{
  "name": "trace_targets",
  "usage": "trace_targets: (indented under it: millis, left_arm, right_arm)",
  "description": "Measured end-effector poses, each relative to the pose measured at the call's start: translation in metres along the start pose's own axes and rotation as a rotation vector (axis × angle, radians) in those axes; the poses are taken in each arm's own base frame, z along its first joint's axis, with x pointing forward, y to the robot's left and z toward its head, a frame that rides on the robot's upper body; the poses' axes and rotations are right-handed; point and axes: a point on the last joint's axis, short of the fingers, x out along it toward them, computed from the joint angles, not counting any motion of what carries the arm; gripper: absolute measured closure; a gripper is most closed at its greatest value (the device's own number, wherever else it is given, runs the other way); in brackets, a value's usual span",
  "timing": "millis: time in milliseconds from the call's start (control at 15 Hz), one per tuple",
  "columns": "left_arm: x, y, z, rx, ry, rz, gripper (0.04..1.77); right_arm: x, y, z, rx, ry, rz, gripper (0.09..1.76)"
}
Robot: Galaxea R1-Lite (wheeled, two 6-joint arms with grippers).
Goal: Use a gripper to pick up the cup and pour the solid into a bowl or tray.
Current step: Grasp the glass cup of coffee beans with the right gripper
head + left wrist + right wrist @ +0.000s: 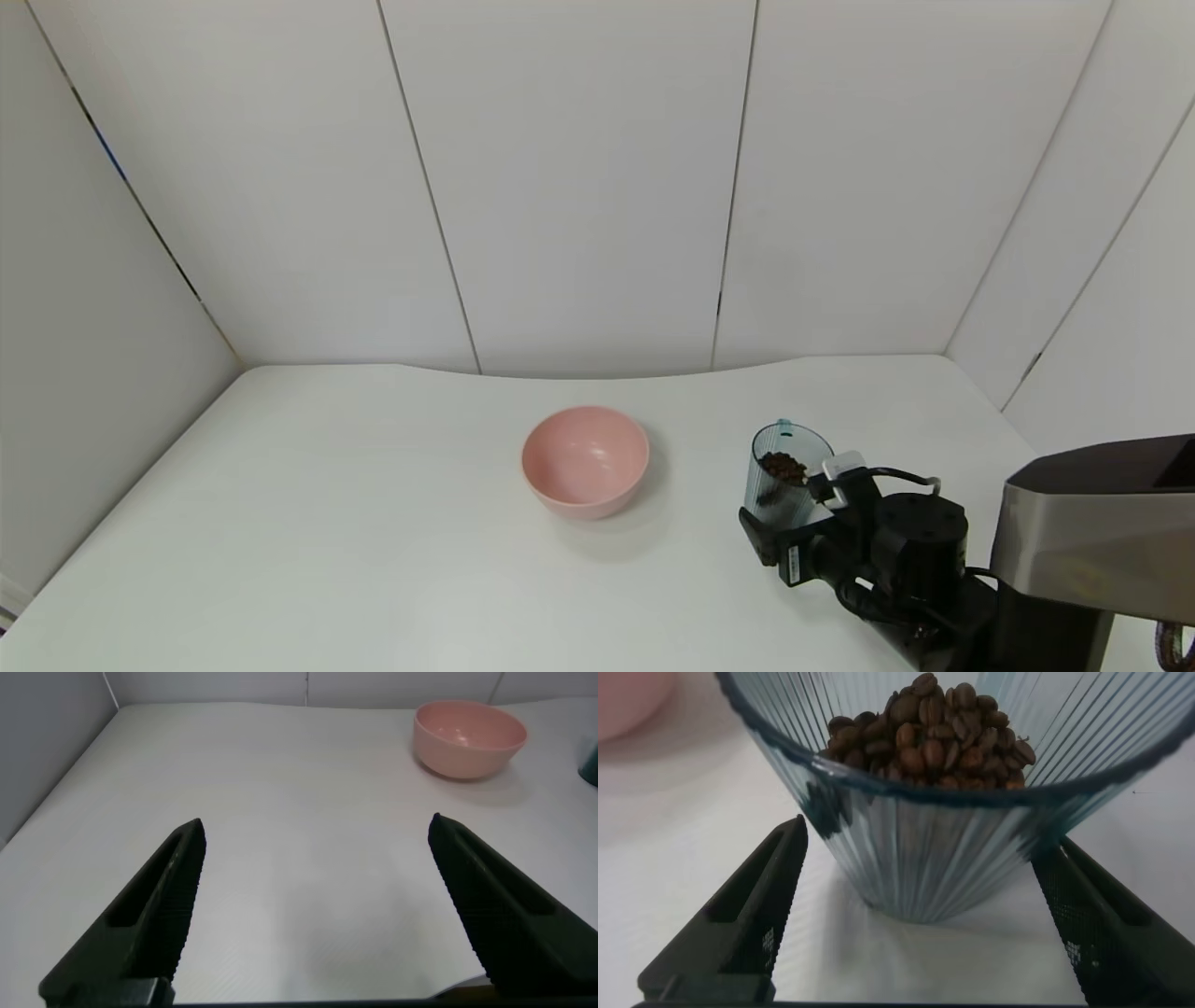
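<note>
Cup: one tall ribbed blue-grey cup [784, 476] stands upright on the white table [373, 523], lower right of the head view, well apart from the bowl.
Solid: one heap of dark brown beans [784, 466] sits inside the cup; none lies on the table or in the bowl.
Bowl: one pale pink bowl [585, 460], centre of the head view, empty as far as its inside shows.
Right gripper: the right gripper [789, 523] is at the cup, lower right of the head view, jaws spread wide on either side of it; in the right wrist view the cup [943, 812] fills the middle of the frame with table showing between each finger and the ribbed wall (so nothing is held).
Left gripper: the left gripper [313, 915] hangs over bare table, its jaws wide apart and empty, with the bowl [470, 737] at the upper right of its wrist view.
Done: by my reading, only the approach; the cup is bracketed.
Left: closing on the cup, lifting, carrying it to the bowl, tipping the beans out.
Count: one cup, one bowl, one heap of beans, two grippers.
</note>
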Motion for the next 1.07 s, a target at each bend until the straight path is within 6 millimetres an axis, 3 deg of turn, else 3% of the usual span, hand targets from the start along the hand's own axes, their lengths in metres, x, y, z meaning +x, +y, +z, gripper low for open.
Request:
trace_targets:
  millis: [1067]
  left_arm:
    - [0.000, 0.000, 0.000, 0.000, 0.000, 0.000, 0.09]
  right_arm:
    - [0.019, -0.004, 0.006, 0.015, -0.053, -0.024, 0.14]
